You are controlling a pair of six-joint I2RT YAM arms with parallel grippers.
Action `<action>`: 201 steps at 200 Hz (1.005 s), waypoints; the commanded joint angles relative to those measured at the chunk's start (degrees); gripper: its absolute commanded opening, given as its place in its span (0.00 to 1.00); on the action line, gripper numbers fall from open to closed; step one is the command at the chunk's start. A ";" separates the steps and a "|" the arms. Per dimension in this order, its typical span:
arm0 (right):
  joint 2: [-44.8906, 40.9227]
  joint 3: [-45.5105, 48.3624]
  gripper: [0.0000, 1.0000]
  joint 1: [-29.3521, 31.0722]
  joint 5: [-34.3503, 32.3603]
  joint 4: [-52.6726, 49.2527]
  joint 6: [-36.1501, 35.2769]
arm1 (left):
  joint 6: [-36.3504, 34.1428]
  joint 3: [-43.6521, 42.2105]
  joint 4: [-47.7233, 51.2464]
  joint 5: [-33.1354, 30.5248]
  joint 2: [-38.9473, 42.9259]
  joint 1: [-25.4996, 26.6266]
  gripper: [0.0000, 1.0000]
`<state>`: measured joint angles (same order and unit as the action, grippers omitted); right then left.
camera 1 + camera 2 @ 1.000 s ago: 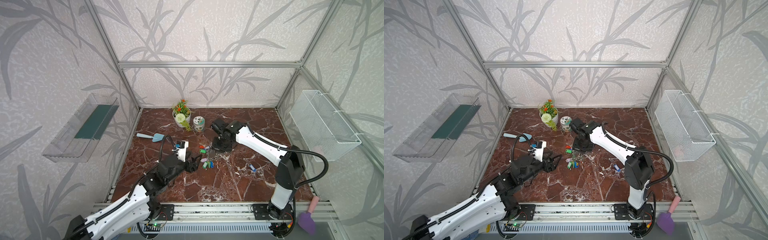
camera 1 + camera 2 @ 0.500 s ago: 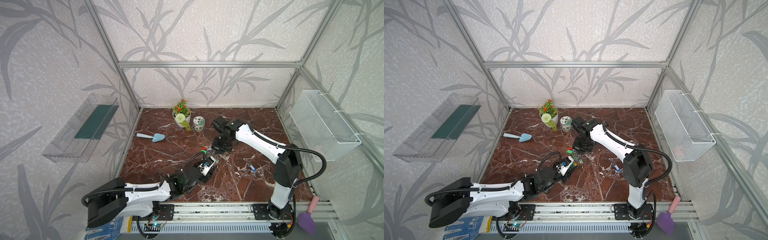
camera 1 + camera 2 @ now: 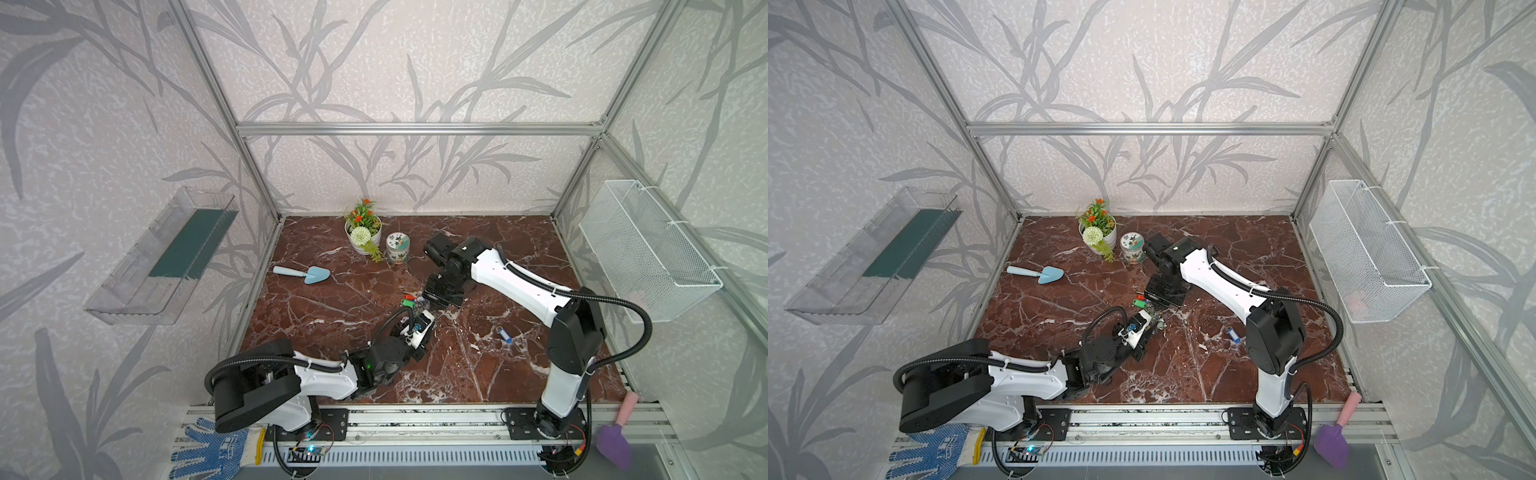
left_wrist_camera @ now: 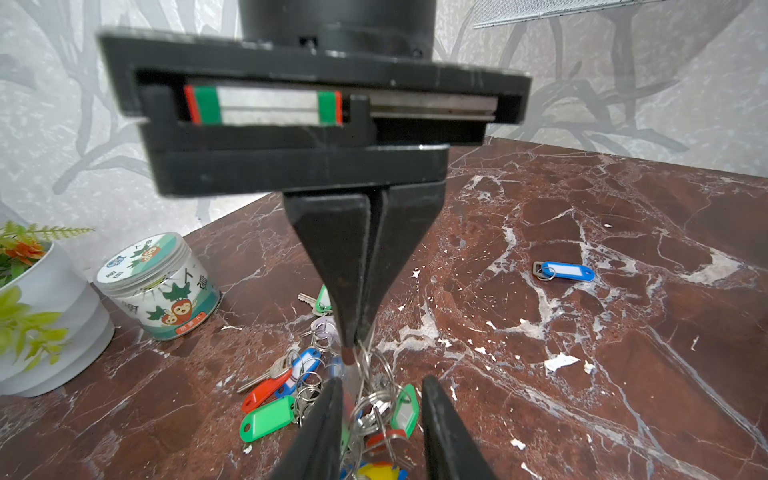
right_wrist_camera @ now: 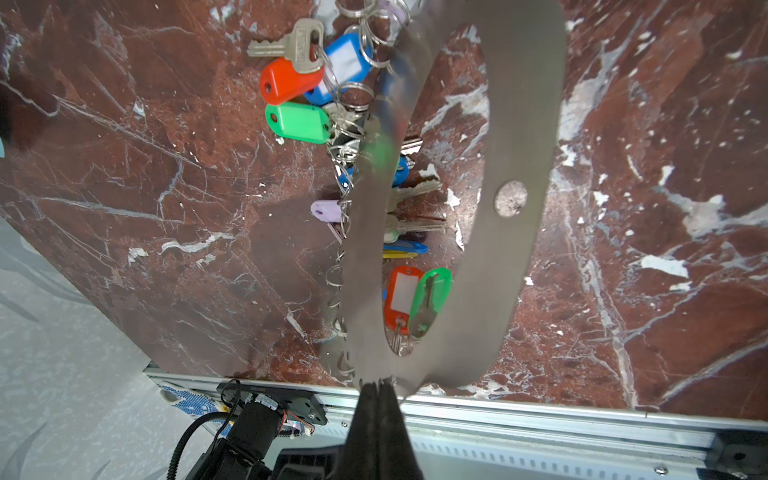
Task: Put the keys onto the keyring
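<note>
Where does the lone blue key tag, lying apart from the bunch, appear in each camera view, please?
Top view: lone blue key tag on the marble, right of the key bunch.
Top view: same spot, right of the bunch.
Left wrist: alone on bare marble, well apart from the bunch.
Right wrist: not in it.
Shared landmark: the key bunch, seen in all four views.

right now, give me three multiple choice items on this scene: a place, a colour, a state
1. The lone blue key tag lies: A in the wire basket; B on the marble, apart from the other keys; C in the flowerpot.
2. The trowel on the marble is: A light blue; B red; C black.
3. The right gripper is: A open; B shut on a green tag; C shut on the keyring.
B, it lies alone on the stone; A, blade and handle are pale blue; C, it pinches the keyring's edge.
</note>
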<state>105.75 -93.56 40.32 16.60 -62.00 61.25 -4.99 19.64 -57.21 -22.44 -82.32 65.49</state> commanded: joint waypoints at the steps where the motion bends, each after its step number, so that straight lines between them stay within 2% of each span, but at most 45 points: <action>1: -1.58 0.60 0.00 -0.30 0.88 0.04 0.32 | -2.10 -0.93 -8.27 -2.53 -2.58 0.34 0.30; 72: -2.59 2.48 0.00 -0.75 1.65 1.41 0.48 | -1.69 -0.44 -11.22 -5.08 -6.63 0.52 0.26; 142: -2.48 2.59 0.00 -0.96 2.30 2.24 0.45 | -1.22 0.14 -10.12 -4.35 -8.43 0.91 0.26; 201: -2.59 3.03 0.00 -1.05 2.20 2.24 0.36 | -1.51 0.84 -10.99 -5.96 -9.51 1.01 0.19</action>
<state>105.27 -90.98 39.64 18.15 -59.57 61.32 -6.02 19.35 -66.37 -26.81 -91.24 66.28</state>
